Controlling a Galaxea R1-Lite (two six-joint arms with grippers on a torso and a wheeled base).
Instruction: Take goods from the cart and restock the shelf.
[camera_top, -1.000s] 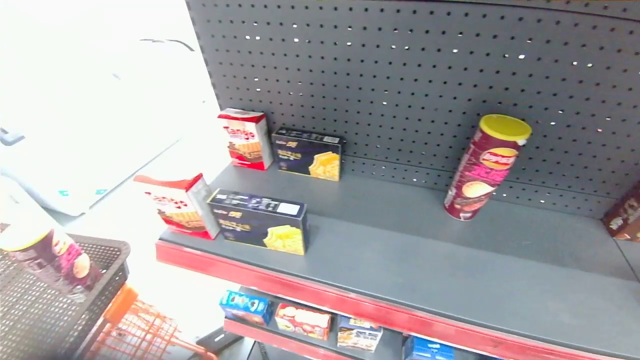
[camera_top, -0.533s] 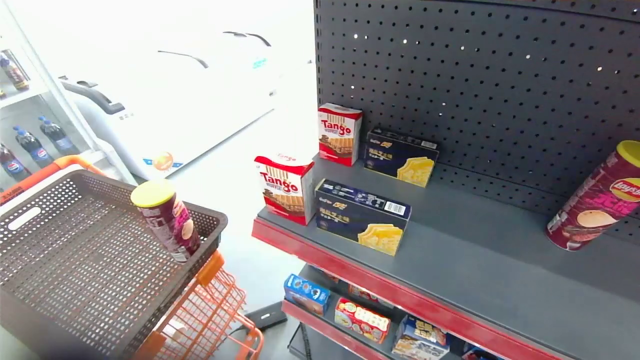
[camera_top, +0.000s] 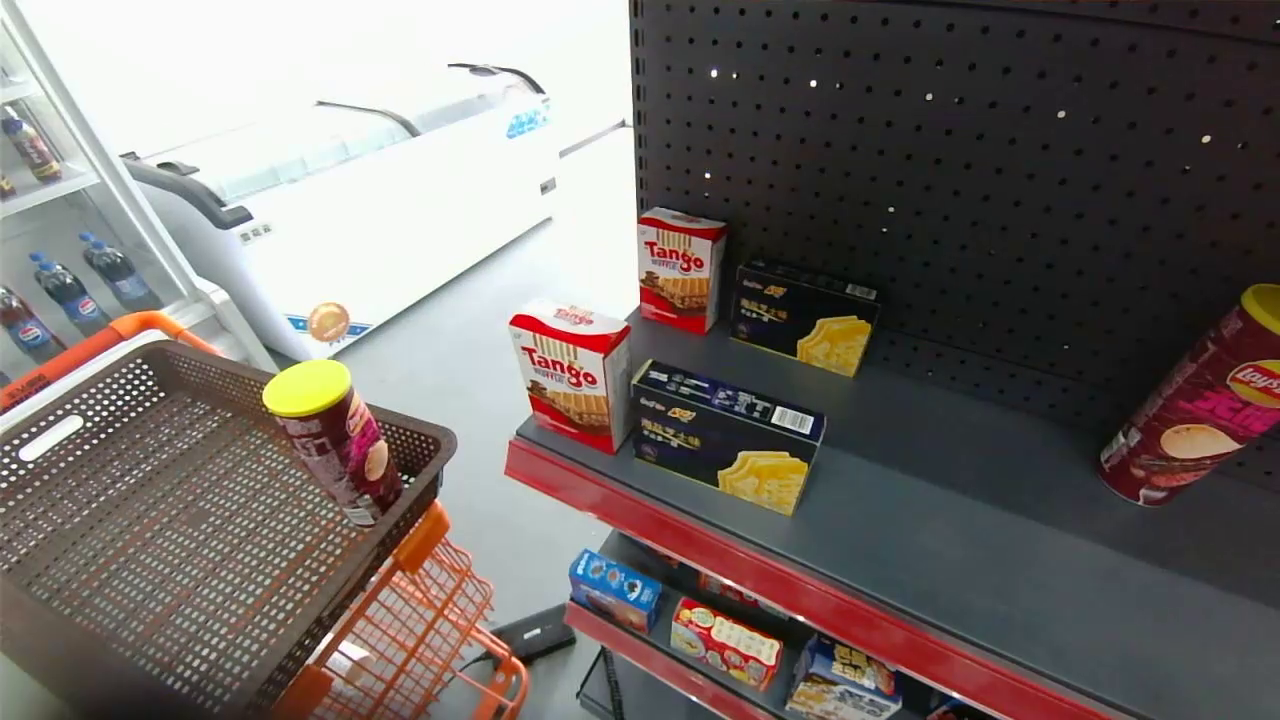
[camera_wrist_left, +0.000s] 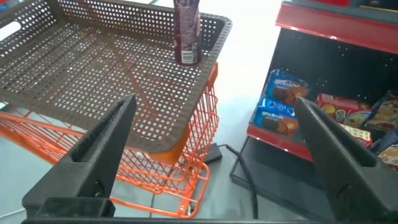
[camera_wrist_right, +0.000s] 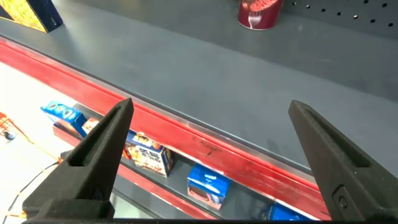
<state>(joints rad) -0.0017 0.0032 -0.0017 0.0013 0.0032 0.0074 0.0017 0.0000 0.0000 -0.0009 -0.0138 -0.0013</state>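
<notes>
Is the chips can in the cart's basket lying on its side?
No, the chips can stands on its base in a corner of the brown basket, with its yellow lid on top.

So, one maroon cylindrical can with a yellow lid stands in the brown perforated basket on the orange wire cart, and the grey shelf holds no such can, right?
Not quite: the grey shelf does hold one maroon yellow-lidded can, at its right end, as the head view shows. The other can stands in the brown perforated basket on the orange wire cart.
</notes>
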